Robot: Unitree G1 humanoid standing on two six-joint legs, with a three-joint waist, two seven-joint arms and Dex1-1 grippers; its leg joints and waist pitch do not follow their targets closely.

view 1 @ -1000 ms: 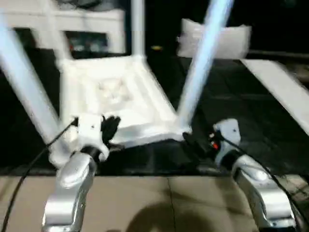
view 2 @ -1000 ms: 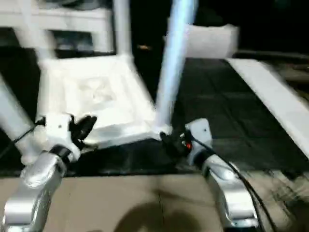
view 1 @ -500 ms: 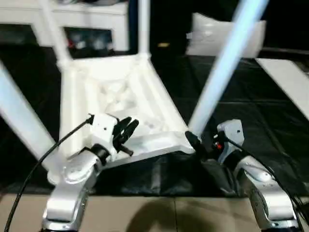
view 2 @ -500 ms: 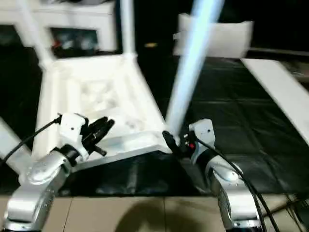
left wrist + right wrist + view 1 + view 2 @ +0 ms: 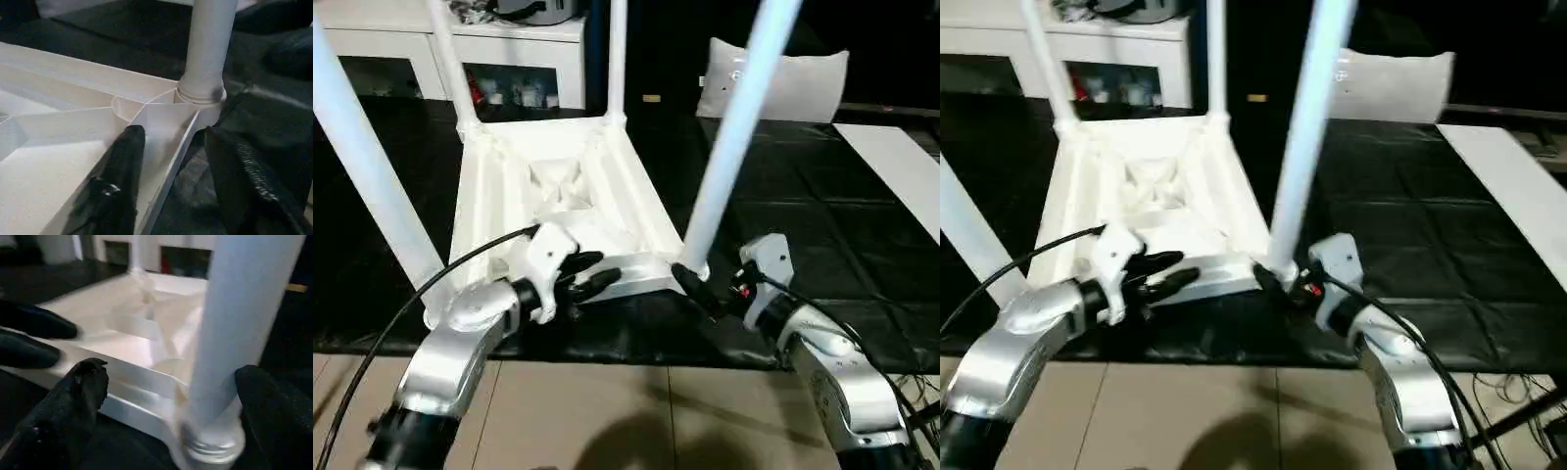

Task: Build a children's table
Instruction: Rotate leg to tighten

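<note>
The children's table lies upside down on a black mat, its ribbed tabletop (image 5: 558, 196) facing up. Legs stand in the corner sockets: near right leg (image 5: 734, 127), near left leg (image 5: 372, 186), and two far legs (image 5: 617, 59). My left gripper (image 5: 590, 275) is at the tabletop's near rim, open, one finger (image 5: 122, 186) inside the rim (image 5: 166, 166) and the other outside. My right gripper (image 5: 695, 289) is open at the foot of the near right leg (image 5: 239, 333), one finger (image 5: 83, 387) on each side of it.
A white cabinet (image 5: 509, 49) stands behind the table. A white cushion-like bag (image 5: 783, 83) sits at the back right, and a white board (image 5: 896, 166) lies on the mat (image 5: 803, 215) at the right. Tan floor (image 5: 607, 411) is in front, with cables at the far right.
The camera has tilted and steadied. My left gripper has spread its fingers and shifted right along the near rim. The right gripper stays open at the leg's base.
</note>
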